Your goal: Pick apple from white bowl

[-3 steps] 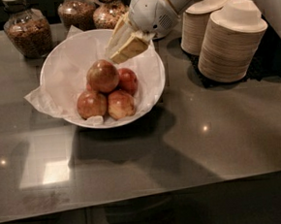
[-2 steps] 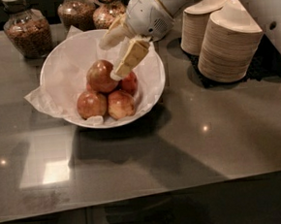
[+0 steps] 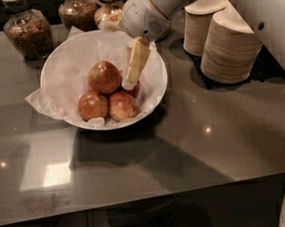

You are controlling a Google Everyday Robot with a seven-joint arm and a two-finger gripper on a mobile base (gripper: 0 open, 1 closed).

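The big gray table (image 3: pixel 209 144) fills most of the frame. The white robot arm (image 3: pixel 163 5) comes in from the upper right and reaches down to the left. The white bowl (image 3: pixel 154 104) sits in the upper middle of the frame, with crumpled paper inside it. Two stacks of paper bowls (image 3: pixel 228 49) stand at the upper right. Glass jars (image 3: pixel 27 31) stand along the top left.

The apple (image 3: pixel 103 77) is in the bowl, on top of three smaller apples (image 3: pixel 92 105). The gripper (image 3: pixel 131 77) is above the bowl, near the right side of the apple. The gripper is fully open. It does not seem to hold anything yet.

This looks like the reaching step. Next, the gripper likely needs to get around the apple, squeeze it and lift it straight up without bumping the others.
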